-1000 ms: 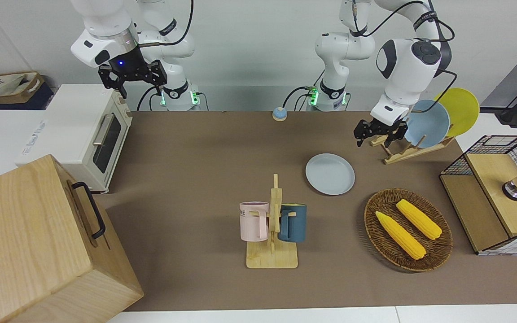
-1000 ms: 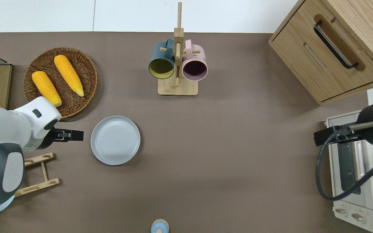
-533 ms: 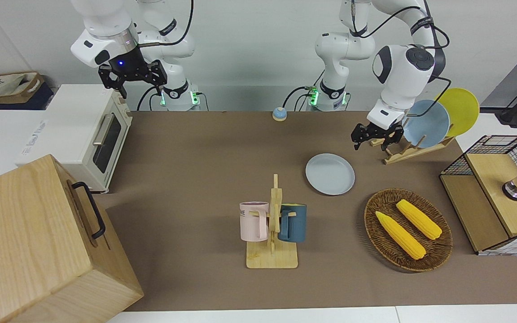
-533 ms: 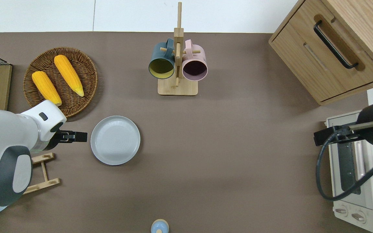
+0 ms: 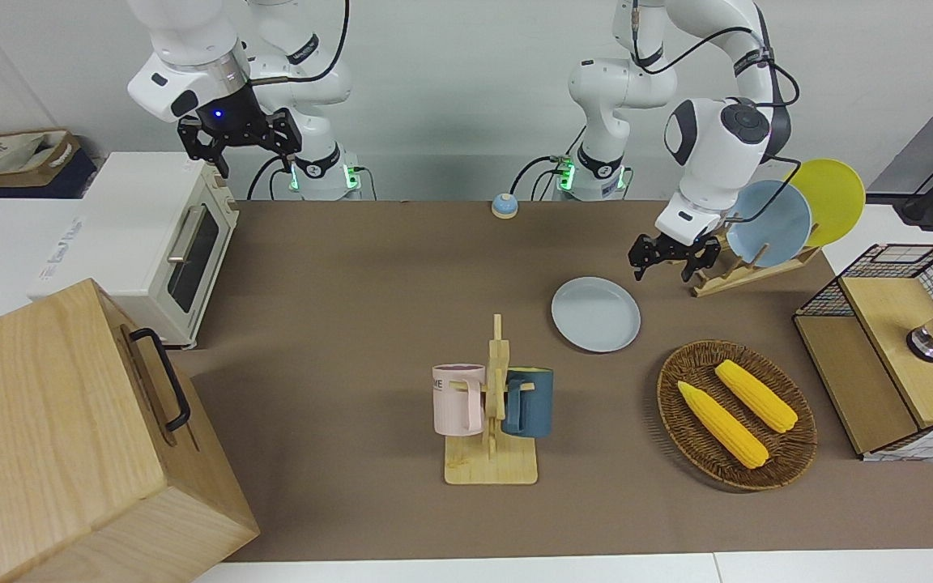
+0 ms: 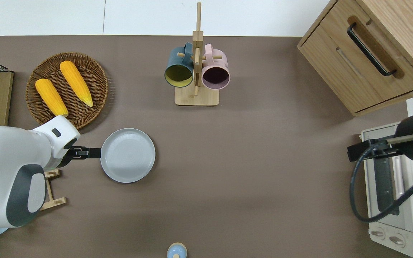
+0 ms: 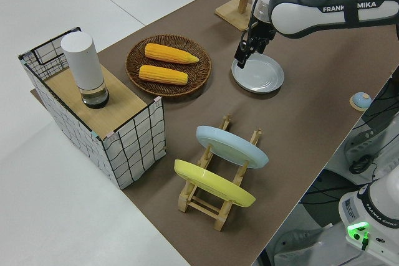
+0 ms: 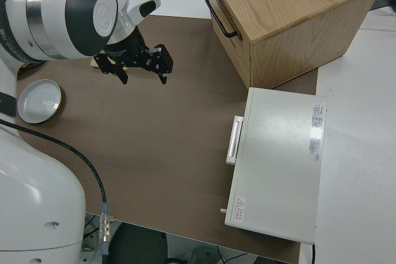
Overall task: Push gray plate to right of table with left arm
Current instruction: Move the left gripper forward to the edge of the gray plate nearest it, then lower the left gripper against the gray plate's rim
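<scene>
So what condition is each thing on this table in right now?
gray plate: flat on the table, right way up.
left gripper: short of the plate's rim, open, above the table.
right gripper: parked, open.
mugs: hanging on their rack.
blue plate, yellow plate: slotted in the dish rack.
corn cobs: lying in the basket.

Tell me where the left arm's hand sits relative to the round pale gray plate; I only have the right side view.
Observer: The left hand is higher than the round pale bluish-gray plate, short of its rim toward the left arm's end of the table. There is no contact.
Operator: Anything close to it there?
Observer: A round woven wicker basket holding two yellow corn cobs, farther from the robots than the plate.
</scene>
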